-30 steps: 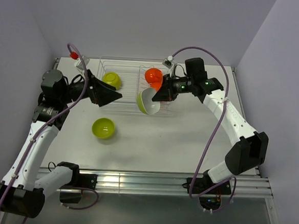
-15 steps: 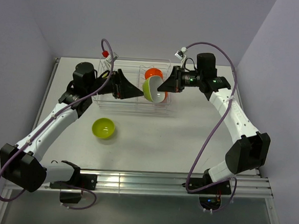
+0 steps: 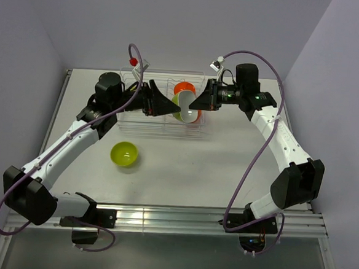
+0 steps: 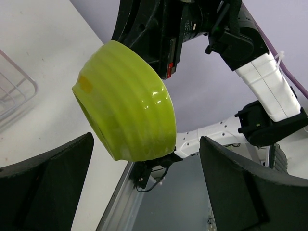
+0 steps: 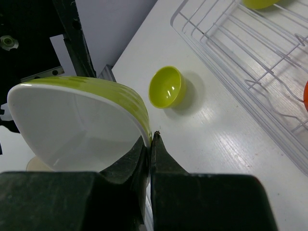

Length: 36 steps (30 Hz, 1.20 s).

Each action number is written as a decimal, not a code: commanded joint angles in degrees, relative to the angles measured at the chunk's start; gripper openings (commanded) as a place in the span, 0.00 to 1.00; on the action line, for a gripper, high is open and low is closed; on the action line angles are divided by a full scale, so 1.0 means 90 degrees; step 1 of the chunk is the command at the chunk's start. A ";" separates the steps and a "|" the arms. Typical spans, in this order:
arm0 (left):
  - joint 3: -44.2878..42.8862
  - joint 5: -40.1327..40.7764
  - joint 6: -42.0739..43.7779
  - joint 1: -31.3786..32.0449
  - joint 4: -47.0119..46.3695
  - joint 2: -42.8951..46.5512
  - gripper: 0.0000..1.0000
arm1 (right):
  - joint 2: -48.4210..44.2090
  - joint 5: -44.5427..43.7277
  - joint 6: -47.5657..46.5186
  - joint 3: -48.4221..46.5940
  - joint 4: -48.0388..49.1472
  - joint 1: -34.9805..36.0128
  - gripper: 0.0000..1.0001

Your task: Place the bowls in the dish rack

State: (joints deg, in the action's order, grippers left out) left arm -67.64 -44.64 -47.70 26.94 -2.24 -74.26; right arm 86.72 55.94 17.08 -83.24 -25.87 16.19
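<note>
pinching the rim of a lime bowl (image 3: 185,104) in the right gripper (image 5: 151,138) above the dish rack (image 3: 131,116), orange bowl (image 3: 184,87) inside at 1 o'clock, left gripper (image 3: 168,108) spread wide.

No legible text, label, brand, number or sign is present in any view. The green bowl (image 4: 125,101), the orange bowl (image 3: 184,87) and the dish rack (image 3: 137,126) carry no readable markings.
</note>
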 commanded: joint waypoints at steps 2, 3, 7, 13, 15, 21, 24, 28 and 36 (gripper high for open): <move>-0.0404 0.0331 0.0358 0.0151 0.0151 -0.0098 0.95 | -0.0123 -0.0151 0.0016 -0.0067 0.0199 -0.0011 0.00; -0.0414 0.0360 0.0378 0.0180 0.0161 -0.0099 0.94 | -0.0114 -0.0219 0.0006 -0.0087 0.0169 -0.0002 0.00; -0.0493 0.0380 0.0408 0.0259 0.0200 -0.0196 0.89 | -0.0153 -0.0434 -0.0033 -0.0097 0.0072 -0.0001 0.00; -0.0541 0.0497 0.0476 0.0298 0.0229 -0.0255 0.75 | -0.0163 -0.0581 -0.0072 -0.0087 0.0023 0.0018 0.00; -0.0532 0.0488 0.0437 0.0298 0.0210 -0.0265 0.71 | -0.0172 -0.0639 -0.0111 -0.0087 -0.0006 0.0028 0.00; -0.0600 0.0614 0.0505 0.0298 0.0229 -0.0323 0.62 | -0.0202 -0.0786 -0.0228 -0.0106 -0.0085 0.0174 0.00; -0.0581 0.0634 0.0486 0.0298 0.0229 -0.0333 0.57 | -0.0211 -0.0835 -0.0238 -0.0106 -0.0095 0.0194 0.00; -0.0542 0.0702 0.0515 0.0298 0.0403 -0.0314 0.42 | -0.0212 -0.0767 -0.0306 -0.0106 -0.0124 0.0204 0.00; -0.0502 0.0839 0.0642 0.0288 0.0552 -0.0245 0.00 | -0.0182 -0.0767 -0.0365 -0.0155 -0.0182 0.0204 0.41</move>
State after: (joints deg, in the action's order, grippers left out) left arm -69.78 -38.02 -43.29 29.23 3.95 -77.52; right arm 86.72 49.01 14.50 -83.24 -28.03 17.54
